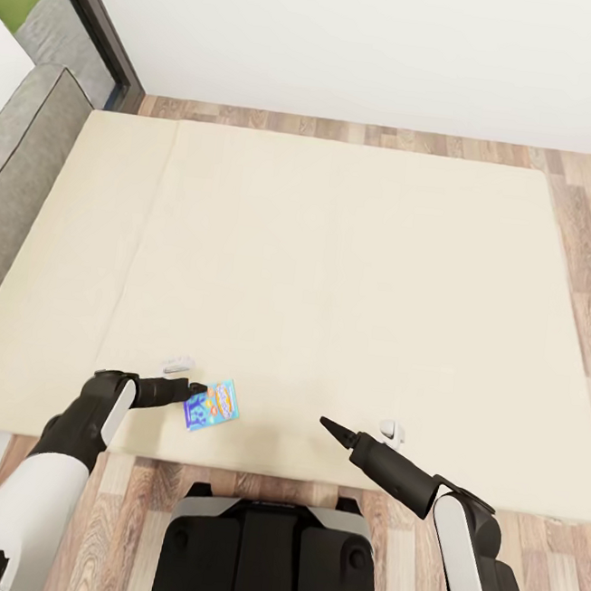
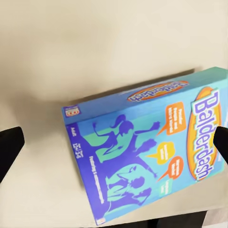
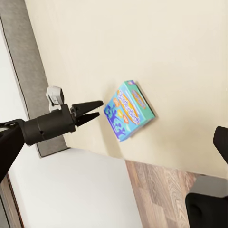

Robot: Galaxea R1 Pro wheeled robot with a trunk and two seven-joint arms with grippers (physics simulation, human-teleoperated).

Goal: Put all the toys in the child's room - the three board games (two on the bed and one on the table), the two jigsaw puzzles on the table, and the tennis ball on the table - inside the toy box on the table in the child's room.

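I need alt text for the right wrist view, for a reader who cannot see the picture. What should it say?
A small blue board game box lies on the beige mattress of the bed, near its edge, above wood-plank floor. The left gripper points at the box from the side, fingers slightly apart, not touching it.

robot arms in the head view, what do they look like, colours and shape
Both arms have white upper shells that turn into black jointed forearms. Each ends in a slim black pincer tapering to pointed tips: the left pincer and the right pincer. A small white-grey camera module sits on each wrist. No loose cables or markings are visible.
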